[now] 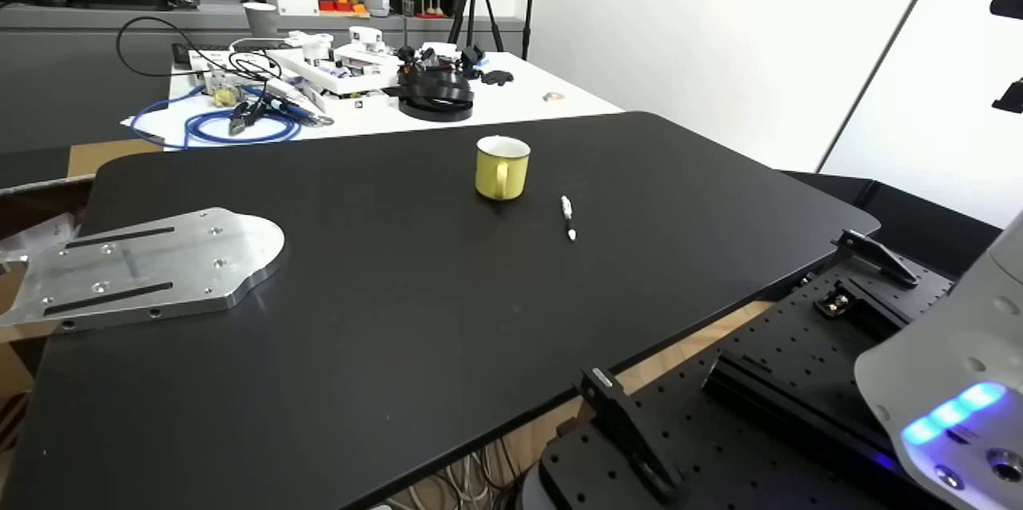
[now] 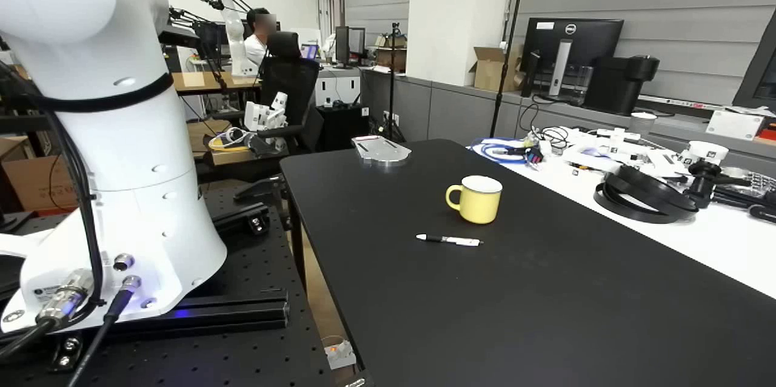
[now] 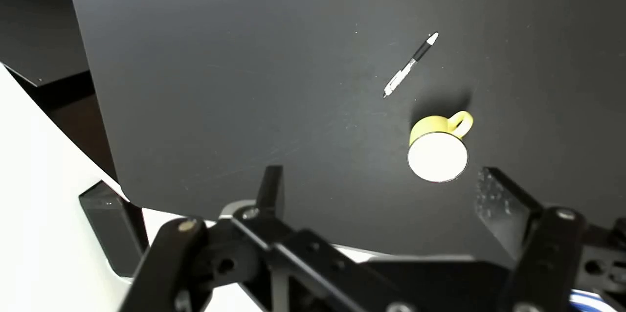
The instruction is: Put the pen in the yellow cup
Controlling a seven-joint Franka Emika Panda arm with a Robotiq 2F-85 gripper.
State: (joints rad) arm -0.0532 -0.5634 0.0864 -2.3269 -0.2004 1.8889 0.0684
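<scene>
The pen (image 1: 568,219) lies flat on the black table, white with a dark grip part. It shows in both exterior views (image 2: 450,240) and in the wrist view (image 3: 409,66). The yellow cup (image 1: 511,170) stands upright beside the pen, apart from it, with a handle, dark rim and white inside. It also shows in an exterior view (image 2: 481,202) and in the wrist view (image 3: 436,155). My gripper (image 3: 383,172) is open and empty, high above the table, with its fingers wide apart. Cup and pen appear beyond the fingertips. The gripper is outside both exterior views.
The black table (image 1: 384,350) has a silver metal plate (image 1: 160,262) at one end, also in an exterior view (image 2: 382,150). A white table (image 1: 527,98) with cables, black straps and devices adjoins it. The robot's base (image 2: 139,223) stands on a perforated black platform.
</scene>
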